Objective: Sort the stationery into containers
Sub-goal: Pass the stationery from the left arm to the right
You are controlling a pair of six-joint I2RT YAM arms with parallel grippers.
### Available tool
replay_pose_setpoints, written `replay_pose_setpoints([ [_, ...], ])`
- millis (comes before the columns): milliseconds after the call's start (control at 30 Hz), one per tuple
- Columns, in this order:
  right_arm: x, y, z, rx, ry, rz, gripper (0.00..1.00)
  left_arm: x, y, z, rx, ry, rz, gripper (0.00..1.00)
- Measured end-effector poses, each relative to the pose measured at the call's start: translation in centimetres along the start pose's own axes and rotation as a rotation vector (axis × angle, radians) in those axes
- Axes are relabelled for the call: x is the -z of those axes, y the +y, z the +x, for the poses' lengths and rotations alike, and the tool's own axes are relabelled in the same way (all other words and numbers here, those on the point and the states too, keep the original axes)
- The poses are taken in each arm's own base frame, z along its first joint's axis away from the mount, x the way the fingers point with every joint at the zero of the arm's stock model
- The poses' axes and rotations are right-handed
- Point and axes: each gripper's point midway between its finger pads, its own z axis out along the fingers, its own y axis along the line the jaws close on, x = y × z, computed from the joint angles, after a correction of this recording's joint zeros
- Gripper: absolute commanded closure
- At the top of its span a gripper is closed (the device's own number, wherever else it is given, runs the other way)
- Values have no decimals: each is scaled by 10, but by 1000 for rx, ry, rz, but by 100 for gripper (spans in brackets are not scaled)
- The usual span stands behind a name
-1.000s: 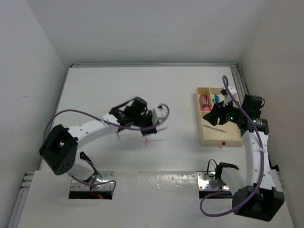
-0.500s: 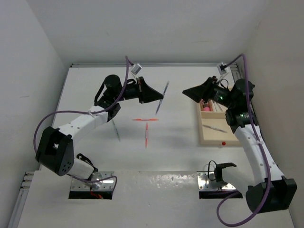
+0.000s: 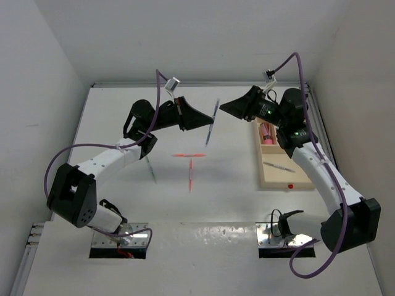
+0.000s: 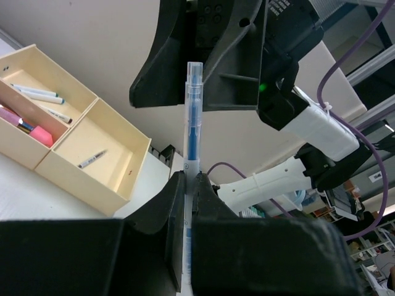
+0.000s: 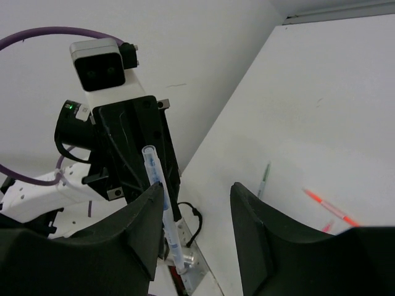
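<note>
**Left claw** (image 4: 190,180): closed tight on a clear-bodied pen (image 4: 192,123) with a blue core. My fingers (image 4: 154,209) pinch it near its middle. In my left wrist view its long axis stands upright, free end up, pointing at the black body of my right claw (image 4: 213,68). From overhead the pen (image 3: 212,122) is held off the table (image 3: 123,111), left of the tray. Its axis runs steeply from near to far, the far end leaning a little right, crosswise to my left claw (image 3: 202,120).

**Right claw** (image 3: 226,108): jaws apart at a middling width, nothing between them. In its wrist view the pen (image 5: 155,176) slants just beside one finger (image 5: 129,240); whether they touch I cannot tell.

**Tray** (image 3: 271,183): pale wood. A pink block (image 3: 265,131) sits in a small far compartment. A white pen (image 3: 279,166) lies aslant in the large near one.

**Table:** an orange-red pen (image 3: 190,155) lies left to right. A second orange-red pen (image 3: 191,174) lies near to far, its far end close to the first. A grey pen (image 3: 151,168) lies to their left, roughly near to far.
</note>
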Motion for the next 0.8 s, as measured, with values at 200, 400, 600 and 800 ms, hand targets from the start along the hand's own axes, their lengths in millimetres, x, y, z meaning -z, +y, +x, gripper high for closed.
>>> replay_pose_setpoints([
  [200,-7,9,5,-21,12,-30,58,0,0,-1,5,-7,-1,100],
  [400,-9,18,3,-24,5,-63,62,0,0,-1,26,-10,-3,100],
  [600,-12,25,5,-18,8,-90,68,-1,1,-1,43,-10,-5,100],
  [800,-18,18,11,-33,26,-81,80,-1,2,-1,45,-10,-6,100],
])
